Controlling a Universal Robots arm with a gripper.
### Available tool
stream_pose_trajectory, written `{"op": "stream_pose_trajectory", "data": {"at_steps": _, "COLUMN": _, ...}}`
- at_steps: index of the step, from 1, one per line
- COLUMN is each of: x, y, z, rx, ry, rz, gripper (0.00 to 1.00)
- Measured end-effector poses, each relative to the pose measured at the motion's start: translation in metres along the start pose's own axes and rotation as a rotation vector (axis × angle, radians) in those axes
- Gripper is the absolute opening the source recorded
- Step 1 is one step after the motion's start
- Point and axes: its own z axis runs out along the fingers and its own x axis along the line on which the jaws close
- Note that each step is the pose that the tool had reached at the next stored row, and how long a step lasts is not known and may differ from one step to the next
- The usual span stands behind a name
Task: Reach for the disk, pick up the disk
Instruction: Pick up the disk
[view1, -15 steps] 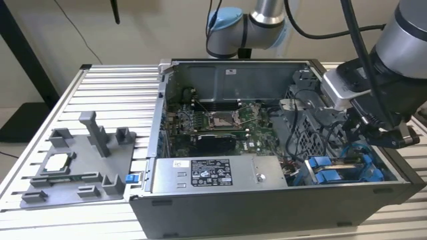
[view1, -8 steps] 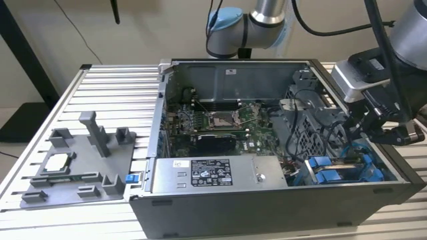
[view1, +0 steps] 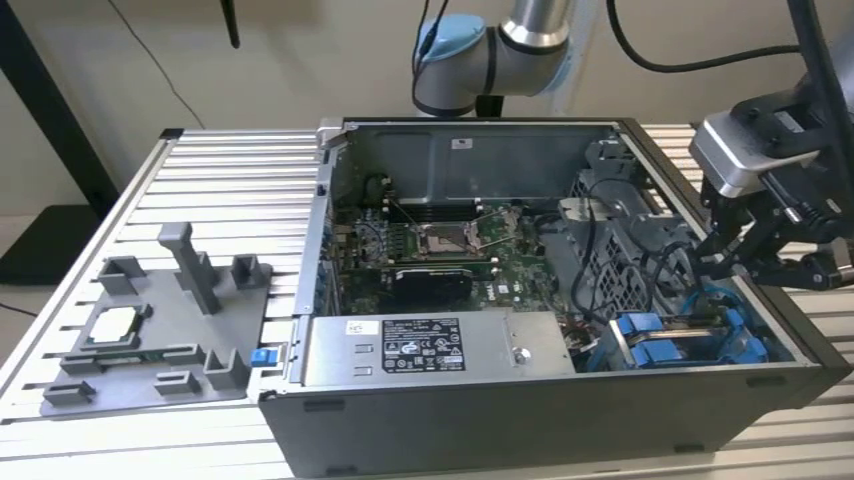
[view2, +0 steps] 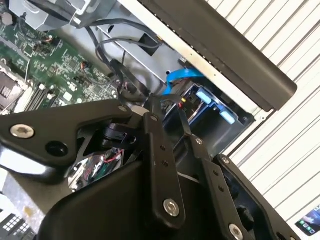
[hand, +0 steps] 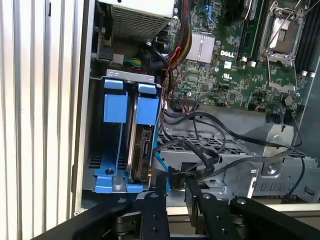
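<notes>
The arm is at the reach step. The gripper hangs over the corner of the open computer case on the exterior view's right, just above the blue drive bay. It holds nothing. The disk sits on its edge in the bay, inside its blue frame, beside a second blue carrier. It is not yet touched.

In the first wrist view the two fingers look close together, with only a thin gap, and their tips point near the end of the disk. To pick it up, the jaws likely need to line up with the frame and close on it, clear of the black cables nearby.

The exterior view shows the whole case and a grey tray on the table. The first wrist view shows the disk's edge up close
</notes>
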Motion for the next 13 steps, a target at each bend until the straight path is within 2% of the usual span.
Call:
{"op": "stream_pose_trajectory", "data": {"at_steps": 4, "x": 0.0023, "y": 0.0005, "z": -0.0009, "rx": -0.0095, "ry": -0.0007, "rz": 0.002, "gripper": 1.0}}
{"op": "stream_pose_trajectory", "data": {"at_steps": 11, "x": 0.0028, "y": 0.0054, "z": -0.0017, "rx": -0.0104, "ry": -0.0002, "rz": 0.009, "gripper": 1.0}}
{"op": "stream_pose_trajectory", "data": {"at_steps": 12, "x": 0.0028, "y": 0.0054, "z": -0.0017, "rx": -0.0103, "ry": -0.0001, "rz": 0.01, "gripper": 0.0}}
{"op": "stream_pose_trajectory", "data": {"at_steps": 13, "x": 0.0028, "y": 0.0054, "z": -0.0017, "rx": -0.0101, "ry": 0.0001, "rz": 0.011, "gripper": 0.0}}
